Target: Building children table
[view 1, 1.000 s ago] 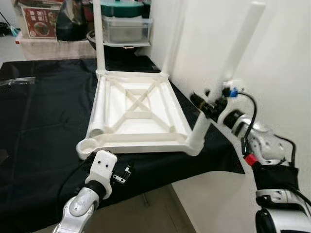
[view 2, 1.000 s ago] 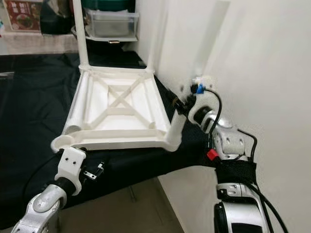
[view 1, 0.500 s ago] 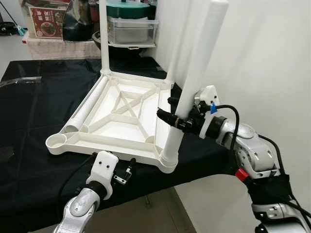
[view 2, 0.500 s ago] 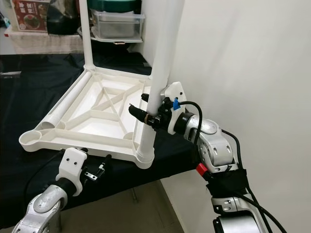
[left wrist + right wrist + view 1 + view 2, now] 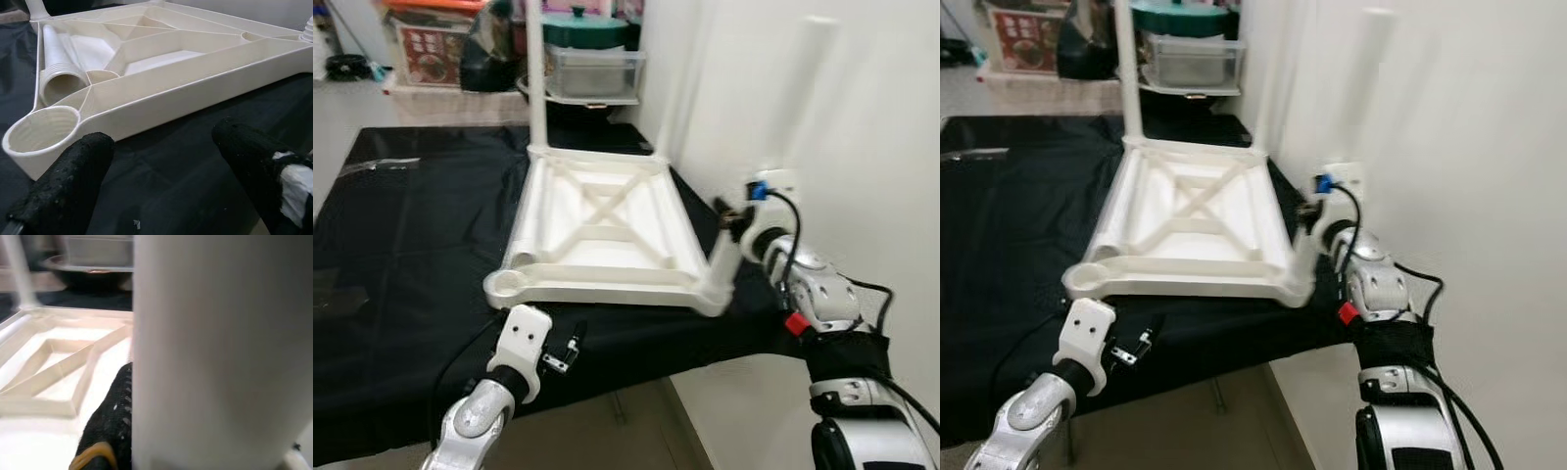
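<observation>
The white plastic tabletop (image 5: pixel 597 230) lies upside down on the black cloth (image 5: pixel 401 245) that covers the work surface, its ribbed underside facing up. Legs already stand upright in the two far corners, the far-left leg (image 5: pixel 536 73) plainest against the cluttered shelf behind. One loose leg (image 5: pixel 58 73) lies inside the frame along its left edge, just beside the empty near-left socket (image 5: pixel 41 129). At the near-right corner the right gripper (image 5: pixel 732 217) is closed around the upright near-right leg (image 5: pixel 783 147), low on the tube just above its socket; the wrist camera shows one black finger (image 5: pixel 110 426) pressed against the white tube. The left gripper (image 5: pixel 171 161) hovers just off the near edge of the tabletop, jaws spread wide and holding nothing. The step in hand looks to be seating this fourth-corner leg; whether it is fully home is hard to judge, since the joint is blurred. To do it well, keep the tube plumb over the socket and push or twist straight down, not sideways toward the wall (image 5: pixel 862 147). The free left gripper could brace the near rail so the tabletop does not slide on the cloth. After that, the loose leg goes into the near-left socket.
</observation>
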Robot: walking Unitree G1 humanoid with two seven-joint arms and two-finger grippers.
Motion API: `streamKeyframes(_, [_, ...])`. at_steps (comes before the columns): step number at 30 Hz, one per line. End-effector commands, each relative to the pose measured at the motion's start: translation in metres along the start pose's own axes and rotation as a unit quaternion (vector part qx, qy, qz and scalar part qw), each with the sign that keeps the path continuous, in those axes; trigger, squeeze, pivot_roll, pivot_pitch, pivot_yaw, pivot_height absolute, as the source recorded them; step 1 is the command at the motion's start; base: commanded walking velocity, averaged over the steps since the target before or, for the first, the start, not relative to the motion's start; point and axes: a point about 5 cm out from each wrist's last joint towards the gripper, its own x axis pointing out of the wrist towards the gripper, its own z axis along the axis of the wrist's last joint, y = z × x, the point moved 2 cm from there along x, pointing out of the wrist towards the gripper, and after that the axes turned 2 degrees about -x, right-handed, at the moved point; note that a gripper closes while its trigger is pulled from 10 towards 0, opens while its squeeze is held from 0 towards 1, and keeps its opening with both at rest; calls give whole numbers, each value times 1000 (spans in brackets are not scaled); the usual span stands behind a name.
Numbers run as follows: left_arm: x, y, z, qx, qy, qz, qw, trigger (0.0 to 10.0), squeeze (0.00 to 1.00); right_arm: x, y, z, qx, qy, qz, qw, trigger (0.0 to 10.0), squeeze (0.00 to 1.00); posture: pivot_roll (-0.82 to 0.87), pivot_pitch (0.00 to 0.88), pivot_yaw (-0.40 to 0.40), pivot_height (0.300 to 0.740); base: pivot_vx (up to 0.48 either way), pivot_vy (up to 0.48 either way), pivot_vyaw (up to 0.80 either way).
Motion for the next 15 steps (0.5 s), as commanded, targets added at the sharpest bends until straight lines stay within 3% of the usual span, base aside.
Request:
streamKeyframes(1, [2, -3, -1, 3, 3, -7, 1000, 10000, 0, -1, -6, -25, -13, 55, -53, 997, 0, 0, 26, 0, -131, 740, 0, 0, 0])
streamKeyframes(4, [3, -6, 0, 2, 2, -9, 1000, 10000, 0, 1, 7, -26, 0, 55, -63, 996, 0, 0, 31, 0, -135, 740, 0, 0, 0])
streamKeyframes(6, [3, -7, 0, 3, 2, -10, 1000, 10000, 0, 2, 24, -26, -1, 59, -41, 997, 0, 0, 32, 0, -139, 740, 0, 0, 0])
streamKeyframes(7, [3, -5, 0, 3, 3, -7, 1000, 10000, 0, 2, 35, -24, -7, 56, -15, 998, 10000, 0, 30, 0, -144, 740, 0, 0, 0])
streamKeyframes(11, [1, -3, -1, 2, 4, -2, 1000, 10000, 0, 1, 49, -14, 0, 32, 24, 999, 10000, 0, 28, 0, -145, 740, 0, 0, 0])
streamKeyframes(12, [1, -3, -1, 2, 4, -2, 1000, 10000, 0, 1, 48, -9, 9, 17, 29, 999, 10000, 1000, 28, 0, -145, 740, 0, 0, 0])
streamKeyframes(15, [1, -5, -1, 1, 3, -4, 1000, 10000, 0, 0, 49, 14, 37, -39, 106, 993, 10000, 1000, 26, 0, -145, 740, 0, 0, 0])
